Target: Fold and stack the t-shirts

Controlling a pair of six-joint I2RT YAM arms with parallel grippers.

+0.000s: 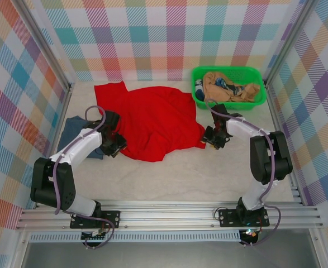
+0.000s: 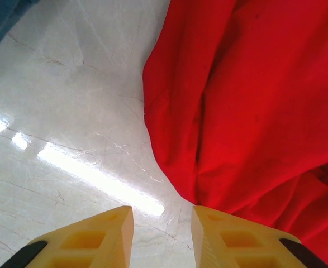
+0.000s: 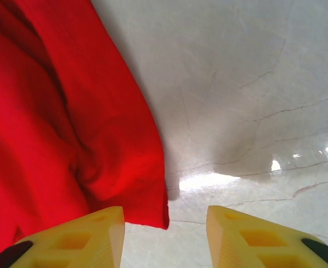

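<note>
The bright red t-shirt (image 1: 152, 120) lies crumpled and spread in the middle of the table. The slate-blue t-shirt (image 1: 74, 131) lies folded at the left, partly under the left arm. My left gripper (image 1: 116, 144) is low at the red shirt's left edge. In the left wrist view this gripper (image 2: 162, 237) is open over bare table, with the red cloth (image 2: 247, 100) just ahead of its right finger. My right gripper (image 1: 211, 139) is at the shirt's right edge. In its own view it (image 3: 165, 240) stands open, a red corner (image 3: 147, 206) lying ahead of the left finger.
A green basket (image 1: 253, 72) holding tan and other cloths stands at the back right, close behind the right arm. Plaid walls enclose the table on three sides. Bare tabletop (image 1: 175, 178) runs between the shirt and the arm bases.
</note>
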